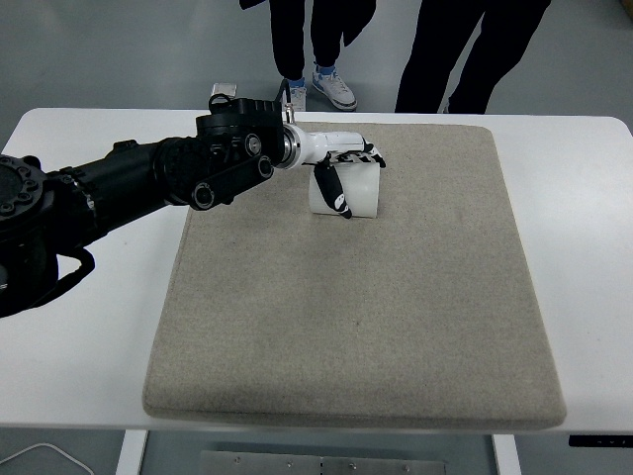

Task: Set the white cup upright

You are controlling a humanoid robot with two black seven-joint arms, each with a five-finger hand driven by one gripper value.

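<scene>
The left arm (pixel 148 183) stretches in low across the white table (pixel 79 327) and over the far left part of the grey mat (pixel 356 317). Its left hand (pixel 341 168) is wrapped round the white cup (pixel 358 190), fingers over the top and thumb down the front. The cup is lying on its side there.
</scene>
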